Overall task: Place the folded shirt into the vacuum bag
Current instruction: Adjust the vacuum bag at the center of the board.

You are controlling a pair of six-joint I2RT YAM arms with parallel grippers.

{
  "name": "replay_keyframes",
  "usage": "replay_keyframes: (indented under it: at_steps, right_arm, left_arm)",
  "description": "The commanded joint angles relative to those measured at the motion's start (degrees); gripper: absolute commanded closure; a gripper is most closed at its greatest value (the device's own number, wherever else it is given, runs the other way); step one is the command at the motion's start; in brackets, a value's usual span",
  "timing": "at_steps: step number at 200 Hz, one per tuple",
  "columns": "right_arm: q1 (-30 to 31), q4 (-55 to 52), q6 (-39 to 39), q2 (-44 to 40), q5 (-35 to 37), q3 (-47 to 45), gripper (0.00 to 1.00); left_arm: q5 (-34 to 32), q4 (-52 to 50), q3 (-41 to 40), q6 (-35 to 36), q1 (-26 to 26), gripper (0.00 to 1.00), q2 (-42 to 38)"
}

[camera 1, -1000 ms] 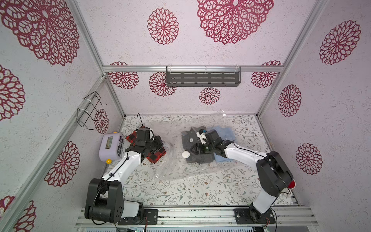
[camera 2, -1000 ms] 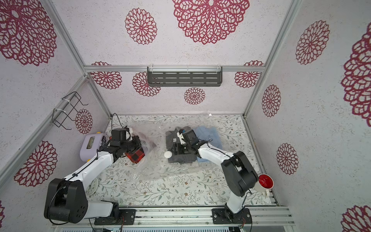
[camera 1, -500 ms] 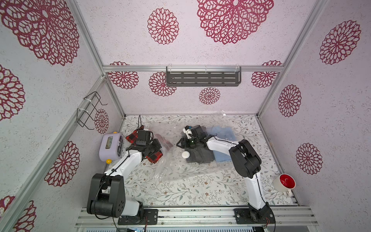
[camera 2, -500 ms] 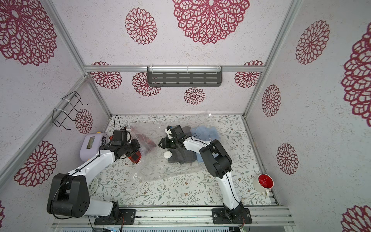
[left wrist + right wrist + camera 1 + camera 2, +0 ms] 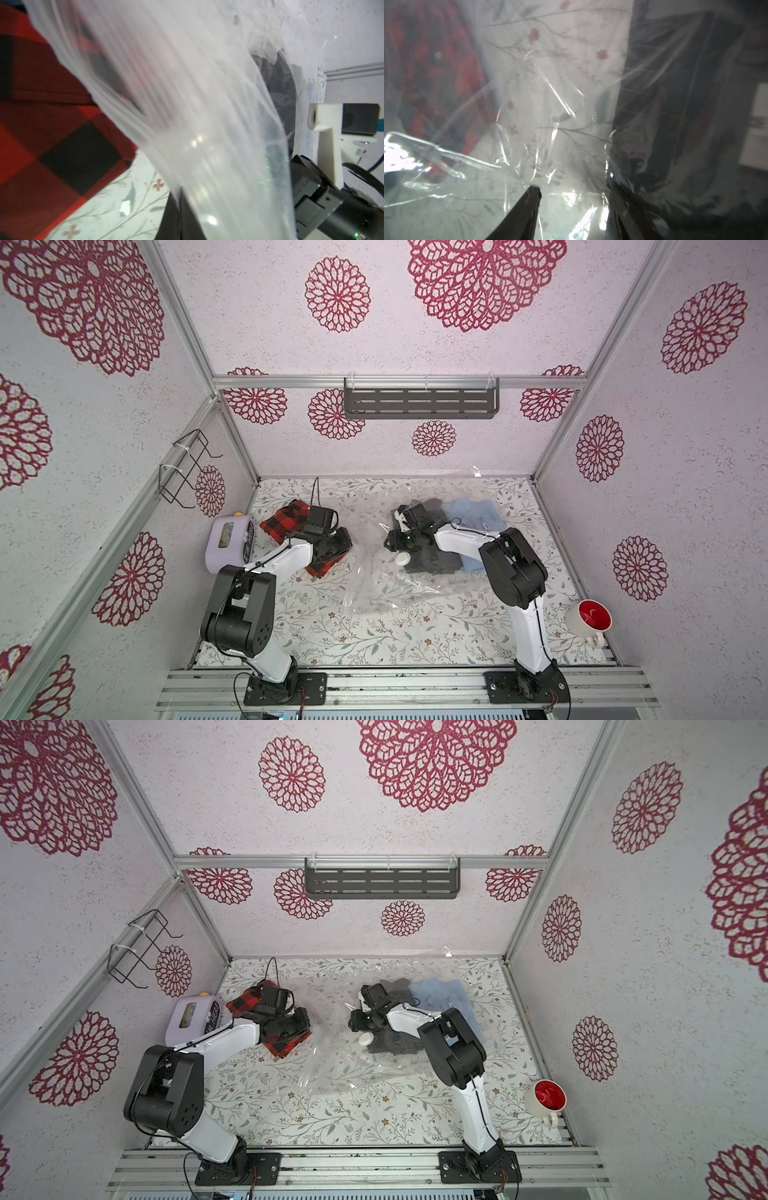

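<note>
Vacuum bag film tight within left hand, folded shirt alongside.

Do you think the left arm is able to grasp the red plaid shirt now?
Probably not yet: the left gripper is shut on the vacuum bag, though the red plaid shirt lies close beneath it.

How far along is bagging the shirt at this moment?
Done: grey cloth and blue cloth seem to lie inside the bag. In hand: left gripper shut on the bag's edge, right gripper open with film across it. Left: the plaid shirt lies beside the bag, not yet inside.
</note>
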Motion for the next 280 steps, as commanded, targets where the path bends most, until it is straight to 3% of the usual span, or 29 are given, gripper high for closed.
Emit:
replay_keyframes:
  at_steps: [1,48,91,186,239,280]
  right_arm:
    - [-4.04,-7.65,-3.78,-3.34,8.54,-3.12,0.42]
    - [-7.31,-12.95,-4.29,-8.42,19.52,-5.14,0.41]
    - [-5.94,-8.38,-5.25,-15.35,13.06,-7.01,0.41]
    - [10.44,-11.71,-10.61,-17.63,19.91,3.18,0.31]
    - [17.42,-12.31,-9.28,-22.17,31.06,-1.57,0.30]
    - [20.49,-13.43,-7.99,-22.67,34.22,-2.43,0.28]
  left_arm:
    - [2.59,3.75,3.21,-1.39,-3.45,1.00,3.68]
    - [4.38,5.25,10.76,-1.36,-7.79,1.00,11.82]
    - [5.73,6.34,10.40,-0.15,-7.67,1.00,12.53]
    - [10.33,9.97,4.74,-1.77,-6.96,1.00,3.90]
    - [17.37,16.91,1.61,-5.27,-4.84,1.00,0.87]
    - [19.11,18.71,1.60,-6.06,-4.56,1.00,0.60]
